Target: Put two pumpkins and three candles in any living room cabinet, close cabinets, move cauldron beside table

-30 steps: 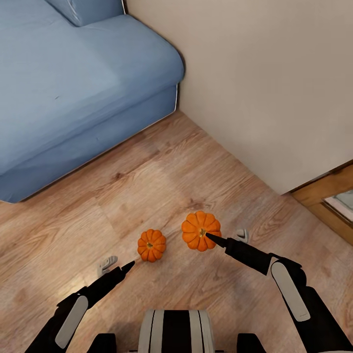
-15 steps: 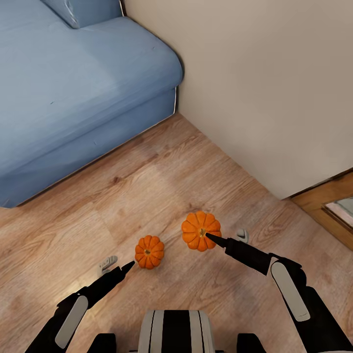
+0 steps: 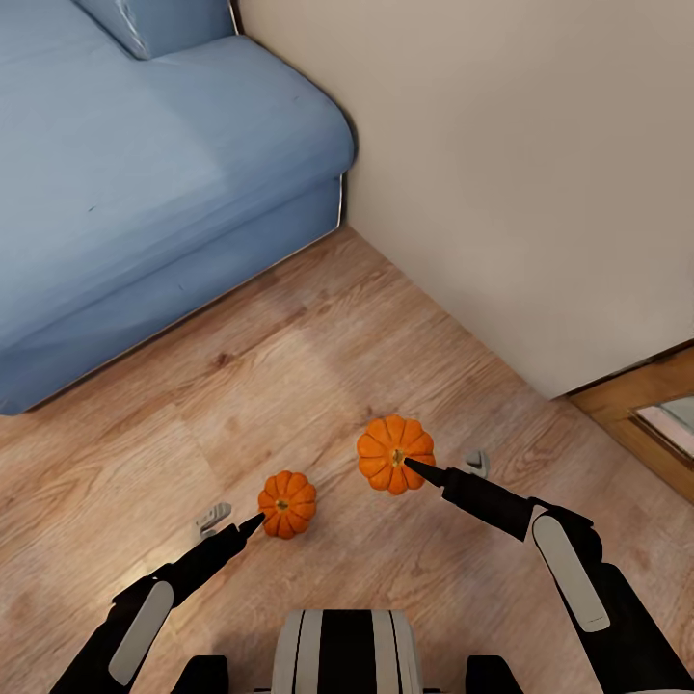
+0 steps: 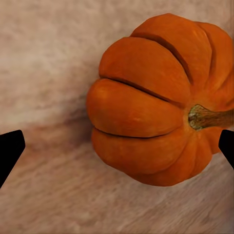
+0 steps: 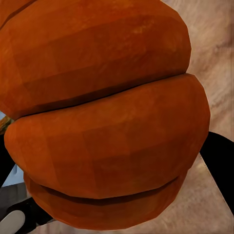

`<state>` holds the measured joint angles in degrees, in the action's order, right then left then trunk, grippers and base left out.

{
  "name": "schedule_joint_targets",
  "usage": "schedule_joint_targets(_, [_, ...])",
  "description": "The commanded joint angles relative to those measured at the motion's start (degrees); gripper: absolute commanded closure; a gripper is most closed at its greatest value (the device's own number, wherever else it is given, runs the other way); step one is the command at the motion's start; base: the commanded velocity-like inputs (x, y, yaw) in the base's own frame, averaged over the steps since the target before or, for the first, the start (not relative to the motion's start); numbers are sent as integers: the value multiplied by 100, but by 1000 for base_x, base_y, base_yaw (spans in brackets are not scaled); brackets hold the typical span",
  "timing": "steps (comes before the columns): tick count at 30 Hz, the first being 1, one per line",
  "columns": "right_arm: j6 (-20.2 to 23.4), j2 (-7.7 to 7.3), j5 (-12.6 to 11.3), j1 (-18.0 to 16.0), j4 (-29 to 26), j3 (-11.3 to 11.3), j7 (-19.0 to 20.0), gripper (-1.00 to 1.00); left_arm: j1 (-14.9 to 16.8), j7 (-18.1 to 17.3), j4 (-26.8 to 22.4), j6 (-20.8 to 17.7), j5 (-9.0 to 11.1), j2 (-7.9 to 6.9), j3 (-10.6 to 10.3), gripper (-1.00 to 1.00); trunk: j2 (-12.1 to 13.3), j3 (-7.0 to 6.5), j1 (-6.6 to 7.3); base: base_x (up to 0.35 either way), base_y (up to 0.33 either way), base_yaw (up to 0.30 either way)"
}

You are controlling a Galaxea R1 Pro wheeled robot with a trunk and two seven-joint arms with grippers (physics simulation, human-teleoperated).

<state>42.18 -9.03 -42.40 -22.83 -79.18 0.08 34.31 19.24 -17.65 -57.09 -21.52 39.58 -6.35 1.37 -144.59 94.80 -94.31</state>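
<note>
Head view, and we're looking down past our trunk at a wood floor (image 3: 318,376) with a blue sofa (image 3: 145,164) well ahead of both claws and a beige wall (image 3: 520,173) running off beyond the right one. Our right gripper (image 3: 410,465) has a pumpkin (image 3: 393,453) up off the boards, the dark fingertip lying across its stem end, the fruit sitting right at the tip of the claw. Right wrist view confirms it: that pumpkin (image 5: 102,117) bulges huge between the black fingers (image 5: 219,165), which press in on both flanks, so we call the claw closed around it as far as the ribs allow.

Over on the left, our left gripper (image 3: 231,525) hangs low with its tip just beside the second pumpkin (image 3: 286,503), which rests on the floor a touch ahead of the claw and toward our centre. Left wrist view: the second pumpkin (image 4: 161,97) lies on its side on the planks, stem pointing at one finger, and the two black fingertips (image 4: 9,151) stand spread wide at either edge of the frame. The claw is fully parted, nothing in its grasp, the fruit lying off-centre toward one finger.
</note>
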Motion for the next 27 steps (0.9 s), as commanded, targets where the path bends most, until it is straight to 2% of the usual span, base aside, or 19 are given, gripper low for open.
schedule_joint_targets(1, [35, -2, -38, -2, -1, 1, -3, 100, 1, -17, -3, -55, 50, 2, 13, -100, -1, 3, 1, 2, -8, 0])
schedule_joint_targets(6, [32, -2, -32, -2, -1, 1, -3, 100, 1, -27, -3, -46, 50, 2, 13, -100, -1, 3, 1, 1, -2, 0])
schedule_joint_targets(20, [27, -1, -24, -2, -1, 1, -3, 100, 1, -31, -3, -54, 50, 2, 13, -100, -20, 313, -35, 0, 0, 0])
schedule_joint_targets(27, [27, -2, -23, -2, -1, 1, -5, 100, 1, -43, -3, -47, 50, 2, 13, -100, -20, 313, -35, 0, 0, 0])
